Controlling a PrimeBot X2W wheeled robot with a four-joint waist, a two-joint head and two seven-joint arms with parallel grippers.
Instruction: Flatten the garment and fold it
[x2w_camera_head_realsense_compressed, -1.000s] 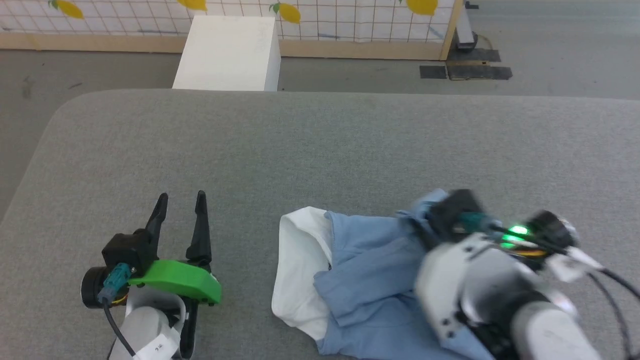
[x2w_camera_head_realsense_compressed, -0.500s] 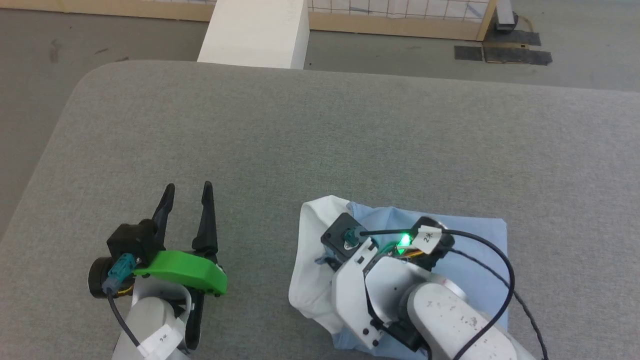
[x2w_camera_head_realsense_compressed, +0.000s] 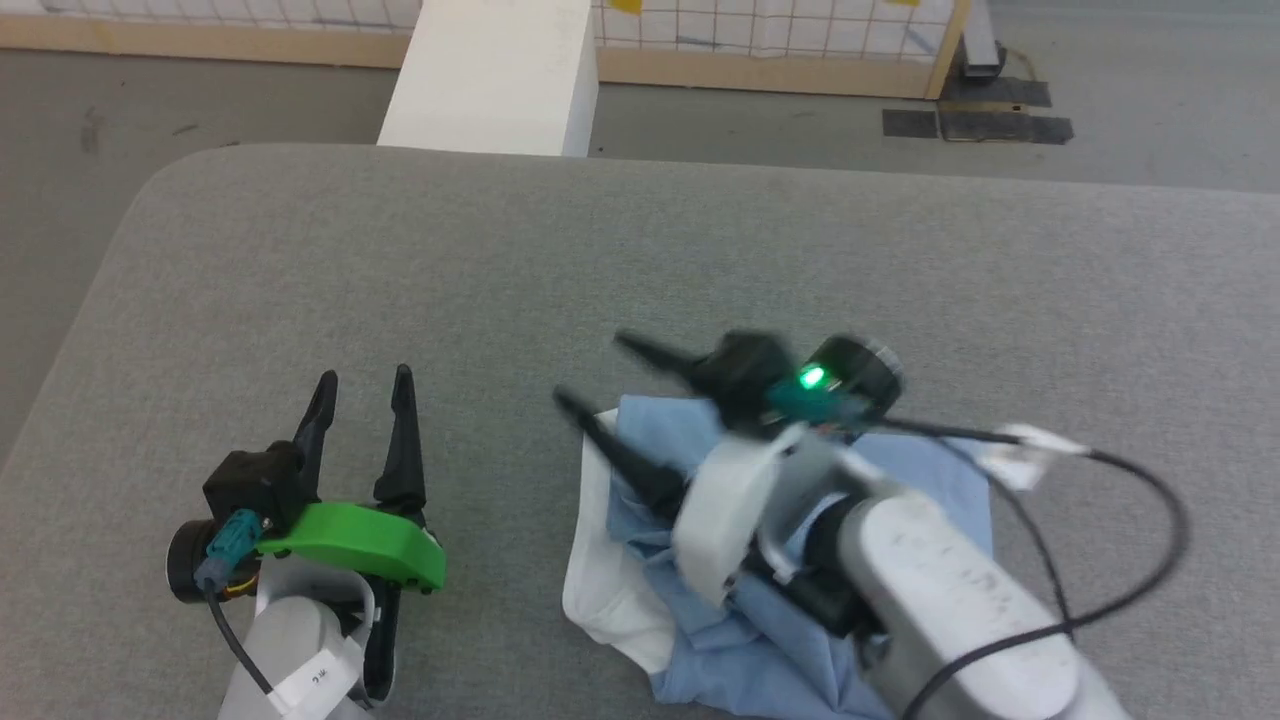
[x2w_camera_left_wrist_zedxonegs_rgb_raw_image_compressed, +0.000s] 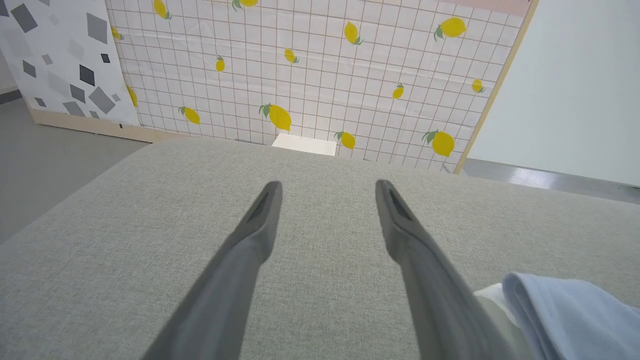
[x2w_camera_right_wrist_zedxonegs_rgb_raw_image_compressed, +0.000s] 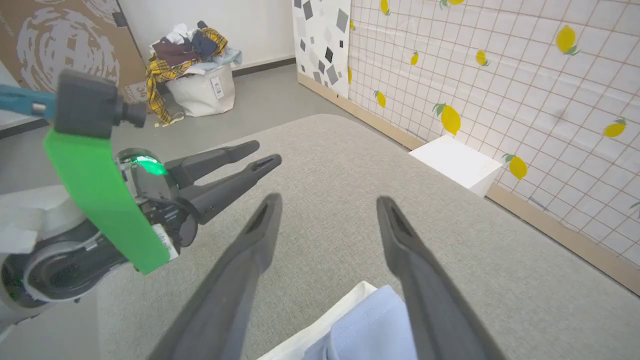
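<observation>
Right gripper (x2w_camera_head_realsense_compressed: 590, 372) hangs over the garment (x2w_camera_head_realsense_compressed: 655, 425), fingers spread wide and empty, pointing to ten o'clock! The light blue garment sits bunched on the grey table (x2w_camera_head_realsense_compressed: 600, 250) at five o'clock. Left gripper (x2w_camera_head_realsense_compressed: 363, 378), at seven o'clock, gapes too, holding nothing.

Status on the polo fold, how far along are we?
Done: the polo shirt sits doubled over in a compact bundle on the grey table.
In hand: nothing. The right gripper is open high above the shirt's left edge; the left gripper is open over bare table, apart from it.
Left: the bundle looks rumpled, with white fabric poking out on its left, so probably tidying or a final fold.
</observation>
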